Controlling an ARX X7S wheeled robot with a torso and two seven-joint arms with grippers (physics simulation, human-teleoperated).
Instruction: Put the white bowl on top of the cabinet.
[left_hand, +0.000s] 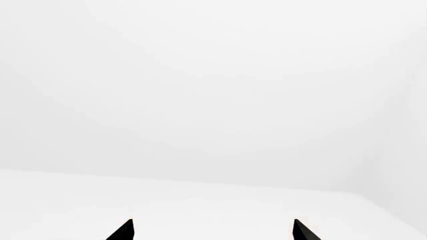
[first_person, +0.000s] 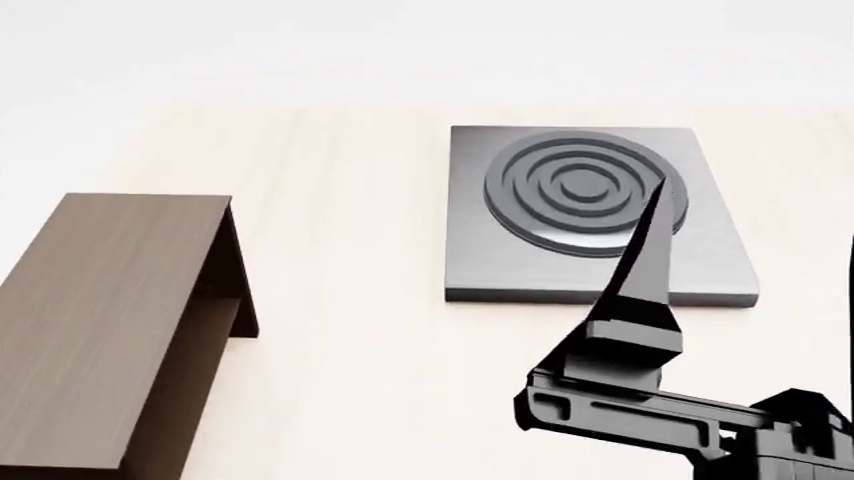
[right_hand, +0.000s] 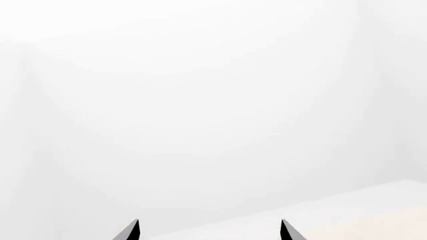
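Bowl first: the white bowl is nowhere in any of my three views, so I can't say where it sits. From the head camera I see the cabinet (first_person: 114, 300) at the left of the pale table (first_person: 360, 380), its flat wood-grain top bare, and the grey stove plate (first_person: 594, 215) well apart from it to the right. My right gripper (first_person: 641, 270) is raised in front of the stove plate, pointing up and away. Its wrist camera shows two dark tips spread apart with nothing between them, so it's released. The left gripper (left_hand: 212, 231) shows the same in its own camera: tips spread, empty, facing blank white.

My judgement is that the step in hand is finding the bowl. I'd tilt or turn the head to sweep the table before moving either arm, and keep the fingers spread. Once it shows, I'd come in over the rim and pinch one wall squarely.
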